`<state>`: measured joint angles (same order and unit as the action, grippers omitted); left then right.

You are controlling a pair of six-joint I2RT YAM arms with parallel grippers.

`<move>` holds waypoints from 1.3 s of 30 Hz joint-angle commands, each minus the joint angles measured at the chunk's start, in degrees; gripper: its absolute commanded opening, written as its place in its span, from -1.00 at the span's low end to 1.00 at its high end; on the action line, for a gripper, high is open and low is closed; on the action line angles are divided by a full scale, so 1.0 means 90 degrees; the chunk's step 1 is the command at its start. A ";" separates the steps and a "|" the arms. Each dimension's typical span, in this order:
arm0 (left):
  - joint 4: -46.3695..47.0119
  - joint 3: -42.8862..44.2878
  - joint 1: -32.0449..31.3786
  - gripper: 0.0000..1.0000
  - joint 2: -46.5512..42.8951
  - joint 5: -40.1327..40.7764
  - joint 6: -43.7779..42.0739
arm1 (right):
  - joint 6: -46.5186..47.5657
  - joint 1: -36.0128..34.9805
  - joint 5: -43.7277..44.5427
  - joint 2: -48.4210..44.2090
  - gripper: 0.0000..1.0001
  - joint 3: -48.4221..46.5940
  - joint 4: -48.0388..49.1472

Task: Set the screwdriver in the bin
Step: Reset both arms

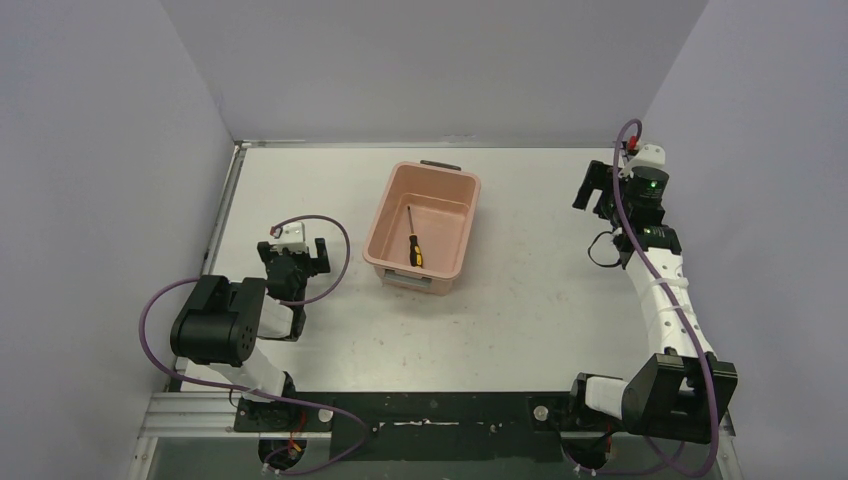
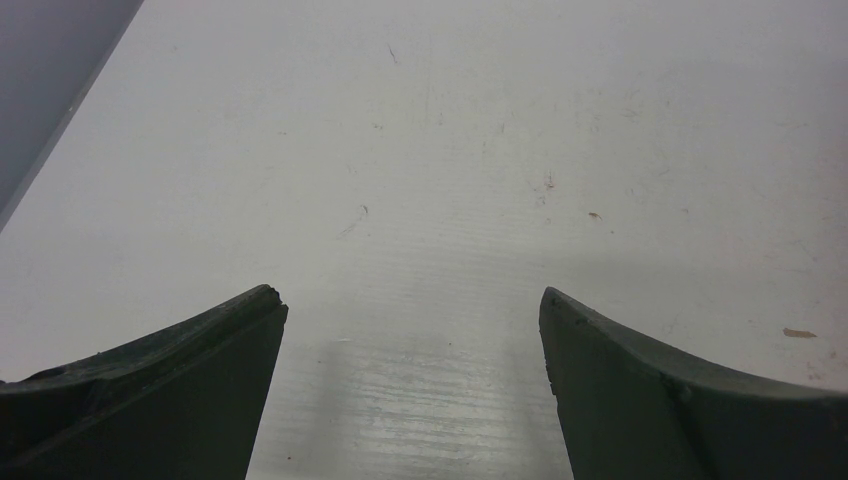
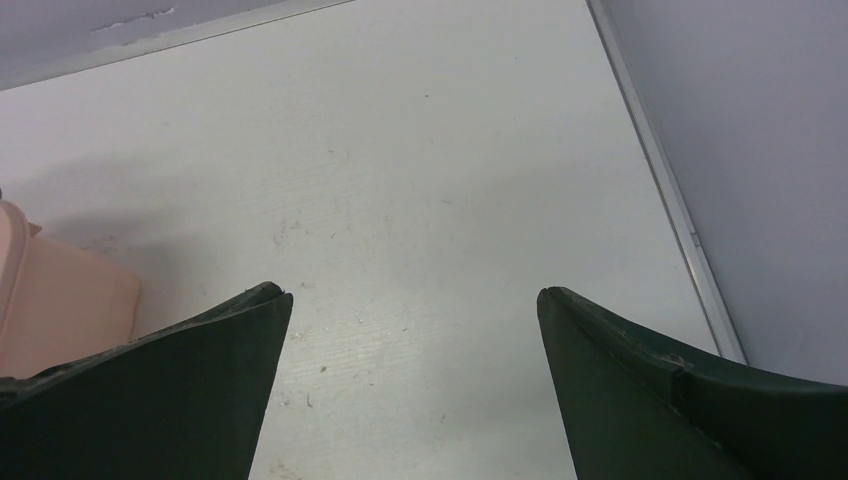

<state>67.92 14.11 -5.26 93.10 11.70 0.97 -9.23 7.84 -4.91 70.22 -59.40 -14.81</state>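
Note:
The salmon-pink bin [image 1: 385,215] stands in the middle of the table. The screwdriver [image 1: 413,243], with a yellow-and-black handle and thin dark shaft, lies on the bin's floor. My left gripper [image 1: 295,247] is open and empty, low over the table left of the bin; its wrist view shows only bare table between the fingers [image 2: 411,296]. My right gripper [image 1: 597,182] is open and empty, at the far right, away from the bin. A corner of the bin [image 3: 50,300] shows at the left edge of the right wrist view, beside the gripper [image 3: 411,293].
Grey walls close the table on the left, back and right. A metal edge strip [image 3: 665,190] runs along the right wall. The arm bases and a black rail [image 1: 440,420] sit along the near edge.

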 commanded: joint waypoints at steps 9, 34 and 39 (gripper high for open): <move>0.0214 0.0014 0.0008 0.94 -0.0098 -0.0014 0.0016 | -0.0642 -0.0406 -0.0851 0.0156 1.00 -0.0289 0.0337; 0.0214 0.0014 0.0008 0.94 -0.0092 -0.0016 0.0012 | -0.0977 -0.3638 0.1319 0.0867 1.00 -0.1026 0.0418; 0.0210 0.0014 0.0008 0.94 -0.0100 -0.0012 0.0013 | -0.0969 -0.3641 0.1664 0.0622 1.00 -0.0838 0.0475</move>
<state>67.90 14.11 -5.26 93.10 11.70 0.97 -17.41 -25.08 5.30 79.72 -67.81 -13.30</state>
